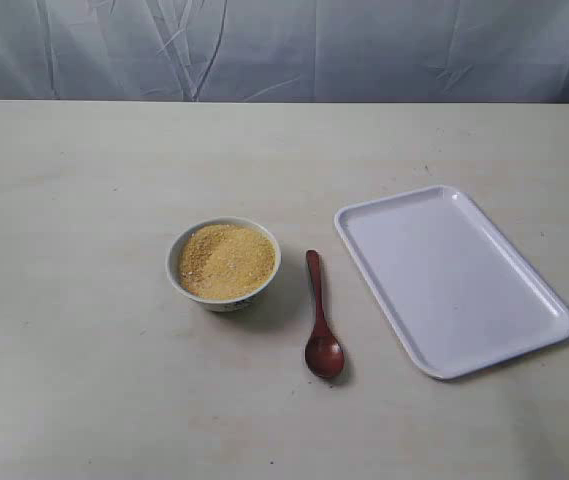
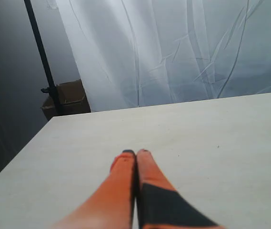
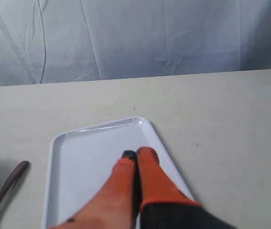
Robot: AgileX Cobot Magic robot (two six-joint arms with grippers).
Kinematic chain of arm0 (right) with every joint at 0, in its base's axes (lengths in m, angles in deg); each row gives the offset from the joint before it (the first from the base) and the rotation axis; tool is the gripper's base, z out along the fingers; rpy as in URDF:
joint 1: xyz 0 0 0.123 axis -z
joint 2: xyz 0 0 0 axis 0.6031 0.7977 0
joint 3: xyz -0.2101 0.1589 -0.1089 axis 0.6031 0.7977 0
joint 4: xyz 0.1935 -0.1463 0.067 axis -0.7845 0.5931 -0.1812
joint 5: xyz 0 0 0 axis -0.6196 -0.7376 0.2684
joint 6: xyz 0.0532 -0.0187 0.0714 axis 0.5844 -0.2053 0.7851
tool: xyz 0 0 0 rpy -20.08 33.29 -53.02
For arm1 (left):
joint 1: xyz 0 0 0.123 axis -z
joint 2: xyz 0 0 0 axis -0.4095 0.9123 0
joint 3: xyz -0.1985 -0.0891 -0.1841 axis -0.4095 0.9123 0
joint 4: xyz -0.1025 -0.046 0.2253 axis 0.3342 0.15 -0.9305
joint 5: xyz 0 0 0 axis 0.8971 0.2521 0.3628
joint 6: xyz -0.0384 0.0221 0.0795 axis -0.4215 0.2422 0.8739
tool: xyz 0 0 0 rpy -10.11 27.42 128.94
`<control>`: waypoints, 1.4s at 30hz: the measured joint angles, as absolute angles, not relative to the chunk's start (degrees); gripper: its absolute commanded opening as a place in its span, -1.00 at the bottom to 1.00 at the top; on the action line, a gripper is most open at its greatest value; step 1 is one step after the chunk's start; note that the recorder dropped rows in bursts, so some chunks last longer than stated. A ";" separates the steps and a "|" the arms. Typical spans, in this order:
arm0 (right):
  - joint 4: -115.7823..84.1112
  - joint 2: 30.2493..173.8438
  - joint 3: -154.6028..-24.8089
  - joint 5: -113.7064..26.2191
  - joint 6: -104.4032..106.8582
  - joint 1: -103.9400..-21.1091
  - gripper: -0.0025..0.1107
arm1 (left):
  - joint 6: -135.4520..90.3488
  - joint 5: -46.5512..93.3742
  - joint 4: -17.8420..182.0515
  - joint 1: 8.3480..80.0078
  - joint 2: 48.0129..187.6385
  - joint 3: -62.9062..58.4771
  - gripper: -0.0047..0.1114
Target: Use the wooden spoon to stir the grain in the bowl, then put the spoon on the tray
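Two orange-fingered claws here, and neither one is holding a thing. The left gripper (image 2: 135, 152) has its fingers pressed flat together, poised over bare pale tabletop (image 1: 84, 380) with none of the task's stuff under it. The right gripper (image 3: 136, 153) is closed up the same way and empty. It hangs above the flat white rectangular plastic tray (image 1: 454, 280), which sits off on the right side. Neither arm shows in the wide shot.

Layout looks deliberate to me. The small round white bowl (image 1: 226, 303) is near the middle, filled almost to the rim with fine golden-yellow grain (image 1: 226, 262). The dark reddish-brown glossy wooden spoon (image 1: 319, 315) lies flat on the table between bowl and tray, touching neither. Its slim handle points toward the wrinkled grey cloth backdrop (image 1: 364, 50), with the oval scoop at the other end. So it's a short hop to the bowl and a short hop to the tray.

My guess is nothing's started, since the spoon is untouched. The right arm is nearer to it, so it'd need to spread those fingers and come down on the handle. With a bowl that full, rough stirring could spill grain.
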State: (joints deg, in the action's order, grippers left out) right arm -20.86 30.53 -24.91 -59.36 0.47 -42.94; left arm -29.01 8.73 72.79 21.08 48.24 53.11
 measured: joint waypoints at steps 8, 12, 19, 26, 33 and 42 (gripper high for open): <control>-20.86 30.53 -24.91 -57.39 0.47 -42.94 -0.96 | -29.01 8.73 72.79 21.08 48.24 53.11 -0.92; -20.86 30.53 -24.91 -49.03 0.47 -42.94 -0.96 | -29.01 8.73 72.79 21.08 48.24 53.11 -0.92; -20.86 30.52 -24.91 -34.54 0.47 -42.94 -0.96 | -29.01 8.73 72.79 21.08 48.24 53.11 -0.92; -20.86 30.42 -24.91 -31.39 0.36 -42.94 -0.96 | -29.01 8.73 72.79 21.08 48.24 53.11 -0.92; -21.46 30.42 -24.91 -31.63 0.45 -42.94 -0.96 | -29.01 8.73 72.79 21.08 48.24 53.11 -0.92; -22.02 51.80 -46.62 -61.31 0.45 -42.94 -0.96 | -29.01 8.73 72.79 21.08 48.24 53.11 -0.92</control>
State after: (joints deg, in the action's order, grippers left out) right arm -22.02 51.80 -46.62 -61.31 0.45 -42.94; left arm -29.01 8.73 72.79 21.08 48.24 53.11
